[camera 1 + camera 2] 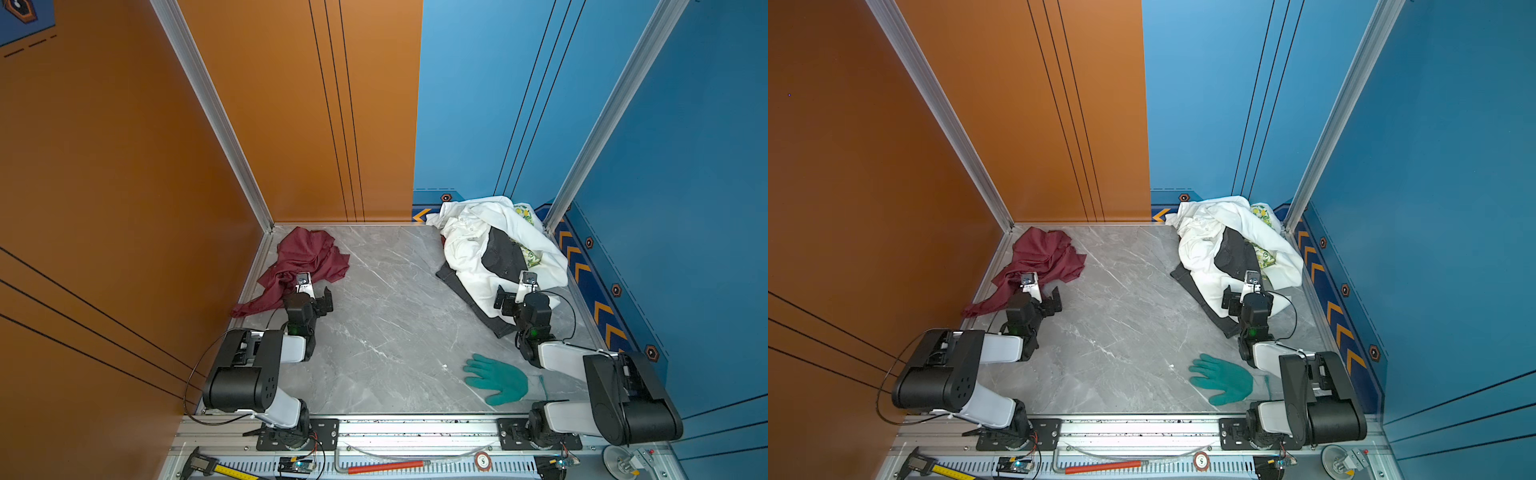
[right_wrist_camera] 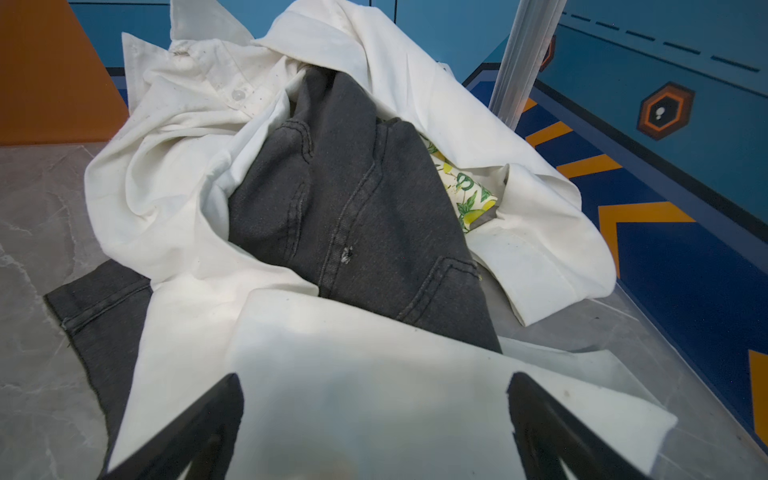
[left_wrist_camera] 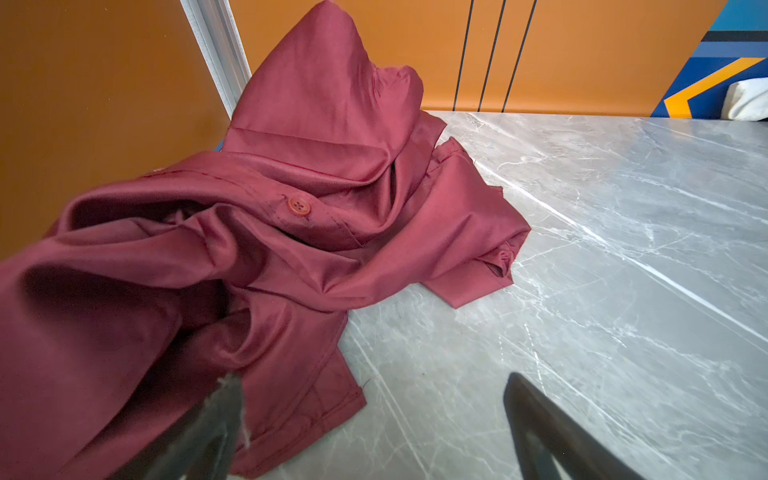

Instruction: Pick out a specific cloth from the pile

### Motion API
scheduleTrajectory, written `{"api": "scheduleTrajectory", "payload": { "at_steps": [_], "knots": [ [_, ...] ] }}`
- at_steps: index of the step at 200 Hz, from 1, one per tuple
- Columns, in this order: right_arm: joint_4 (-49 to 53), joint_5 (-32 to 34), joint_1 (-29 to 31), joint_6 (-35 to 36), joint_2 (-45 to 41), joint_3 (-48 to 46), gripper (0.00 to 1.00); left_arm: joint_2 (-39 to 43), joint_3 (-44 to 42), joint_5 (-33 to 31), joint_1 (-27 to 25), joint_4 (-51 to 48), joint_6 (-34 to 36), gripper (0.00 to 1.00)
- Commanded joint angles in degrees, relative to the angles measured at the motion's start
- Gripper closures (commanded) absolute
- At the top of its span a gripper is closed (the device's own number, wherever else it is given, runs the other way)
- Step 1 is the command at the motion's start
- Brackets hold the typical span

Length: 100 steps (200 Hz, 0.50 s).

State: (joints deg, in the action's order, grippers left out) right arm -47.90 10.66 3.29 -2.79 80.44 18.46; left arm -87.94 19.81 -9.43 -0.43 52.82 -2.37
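Glove nearest, irrelevant. Left gripper spread wide, empty, at cloth hem. Right gripper spread wide, empty, over pile edge. Cloth in far-left corner, well apart from pile. Risk: finger snags slippery fabric and drags it.

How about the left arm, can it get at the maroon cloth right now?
Probably yes: the maroon cloth lies apart from the pile, uncovered, and the open left gripper sits at its edge.
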Motion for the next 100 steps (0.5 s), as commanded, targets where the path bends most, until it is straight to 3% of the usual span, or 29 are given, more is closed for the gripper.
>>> {"api": "scheduleTrajectory", "payload": {
  "at_steps": [1,15,42,51,100],
  "knots": [
    [-10.6,-1.5,-0.9,-0.4,5.2,-1.8,0.0,-0.8,0.1,-1.0,-0.2,2.0,0.4,0.02],
    [-15.3,-1.3,-0.4,0.2,9.0,-2.1,0.0,-1.2,0.5,-0.7,-0.2,2.0,0.7,0.02],
    [-5.6,-1.9,-0.6,0.1,8.7,2.5,0.0,-2.0,1.6,-3.3,-1.9,1.4,2.4,0.02],
    [-1.7,-5.3,-2.7,-1.1,7.6,3.5,0.0,-2.0,1.7,-3.3,-1.9,1.1,2.3,0.02],
    [-4.1,-4.5,-2.2,-1.1,8.1,2.9,0.0,-1.8,1.5,-3.3,-1.9,1.3,2.2,0.02]
  ]
}}
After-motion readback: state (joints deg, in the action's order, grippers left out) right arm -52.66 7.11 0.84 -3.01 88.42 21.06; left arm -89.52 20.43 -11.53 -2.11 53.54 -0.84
